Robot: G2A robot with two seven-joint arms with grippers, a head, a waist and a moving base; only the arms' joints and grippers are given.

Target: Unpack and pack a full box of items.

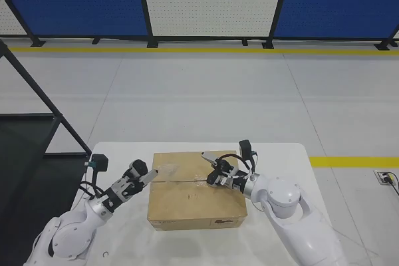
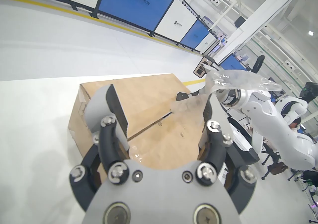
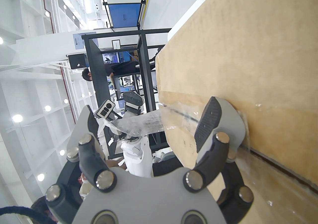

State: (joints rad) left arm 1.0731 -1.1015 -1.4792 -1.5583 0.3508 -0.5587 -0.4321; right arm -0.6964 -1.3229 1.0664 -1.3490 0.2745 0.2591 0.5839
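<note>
A closed brown cardboard box (image 1: 193,199) lies in the middle of the white table (image 1: 286,156). A strip of clear packing tape (image 3: 141,124) is lifted off the box's centre seam. It runs from the seam to one finger of my left gripper; my right gripper (image 3: 151,110) is open over the box's right end (image 1: 217,177). In the left wrist view the same crumpled tape (image 2: 236,81) hangs at my left gripper's right-hand finger. My left gripper (image 2: 161,100) is open just above the box's left end (image 1: 138,174), with nothing between its fingers. The box top (image 2: 146,91) shows the slit between its flaps.
A black metal frame (image 1: 26,133) stands off the table's left side. Bare table surface (image 2: 37,110) lies to the left of the box and in front of it. Blue and white partition panels (image 1: 206,13) line the far floor.
</note>
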